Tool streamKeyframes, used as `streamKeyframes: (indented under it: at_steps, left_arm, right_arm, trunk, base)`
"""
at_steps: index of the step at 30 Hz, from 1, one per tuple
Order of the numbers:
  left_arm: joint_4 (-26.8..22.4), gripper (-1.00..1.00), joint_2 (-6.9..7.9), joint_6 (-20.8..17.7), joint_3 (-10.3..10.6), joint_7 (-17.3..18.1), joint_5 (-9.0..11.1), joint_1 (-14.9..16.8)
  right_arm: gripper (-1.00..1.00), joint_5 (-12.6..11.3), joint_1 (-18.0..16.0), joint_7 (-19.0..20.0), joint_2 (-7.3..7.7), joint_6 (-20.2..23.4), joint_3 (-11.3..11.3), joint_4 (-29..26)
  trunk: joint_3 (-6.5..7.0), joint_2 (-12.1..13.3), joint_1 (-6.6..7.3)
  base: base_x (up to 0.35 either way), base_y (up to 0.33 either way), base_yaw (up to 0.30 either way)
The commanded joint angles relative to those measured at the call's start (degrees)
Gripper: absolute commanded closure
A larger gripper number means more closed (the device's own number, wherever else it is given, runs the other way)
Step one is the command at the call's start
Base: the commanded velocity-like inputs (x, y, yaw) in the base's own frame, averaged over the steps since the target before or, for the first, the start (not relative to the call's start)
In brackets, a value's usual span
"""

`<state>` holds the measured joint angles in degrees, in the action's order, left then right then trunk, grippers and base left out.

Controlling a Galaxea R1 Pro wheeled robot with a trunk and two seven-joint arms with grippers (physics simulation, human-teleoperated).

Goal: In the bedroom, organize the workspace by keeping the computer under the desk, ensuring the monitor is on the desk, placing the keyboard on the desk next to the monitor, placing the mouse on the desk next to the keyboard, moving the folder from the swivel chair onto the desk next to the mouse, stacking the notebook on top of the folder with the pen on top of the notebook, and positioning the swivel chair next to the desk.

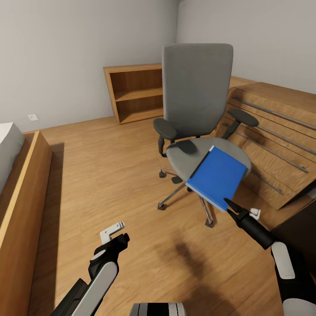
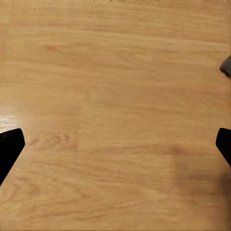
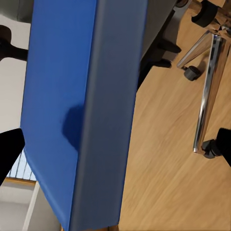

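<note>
The grey swivel chair (image 1: 197, 87) stands on the wood floor, its seat facing me. The blue folder (image 1: 218, 177) lies tilted on the seat, with its near corner hanging past the front edge. My right gripper (image 1: 231, 206) is at that near corner. In the right wrist view the right gripper (image 3: 115, 149) is open, its fingertips far apart and the folder (image 3: 62, 96) edge-on between them, closer to one finger. My left gripper (image 1: 117, 235) hangs low over bare floor at the left, and the left wrist view shows the left gripper (image 2: 115, 144) open with nothing in it.
A low light-wood shelf unit (image 1: 136, 92) stands against the back wall. A slanted wooden drawer unit (image 1: 272, 136) sits right of the chair. A wood bed frame (image 1: 26, 197) runs along the left. A dark furniture edge (image 1: 300, 228) shows at lower right. The chair's metal base (image 1: 184, 193) spreads below the seat.
</note>
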<state>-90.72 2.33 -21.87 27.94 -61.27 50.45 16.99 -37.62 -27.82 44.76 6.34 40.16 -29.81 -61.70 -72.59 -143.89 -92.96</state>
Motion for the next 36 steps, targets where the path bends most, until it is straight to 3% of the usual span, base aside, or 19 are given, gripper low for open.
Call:
streamKeyframes:
  at_steps: [1,36]
  left_arm:
    - [-0.07,-1.0,0.05,-0.36,0.09,-0.37,0.18,0.06]
    - [-0.07,-1.0,0.05,-0.36,0.09,-0.43,0.26,0.06]
  right_arm:
    - [-1.0,-0.17,-0.04,0.08,-0.01,0.35,-0.08,0.0]
    - [-1.0,-0.17,-0.04,0.06,-0.01,0.3,-0.09,0.0]
  trunk:
    - [-0.04,-0.02,0.0]
    - [-0.04,-0.02,0.0]
  base:
    - [0.096,0.04,0.0]
    - [0.021,0.013,0.0]
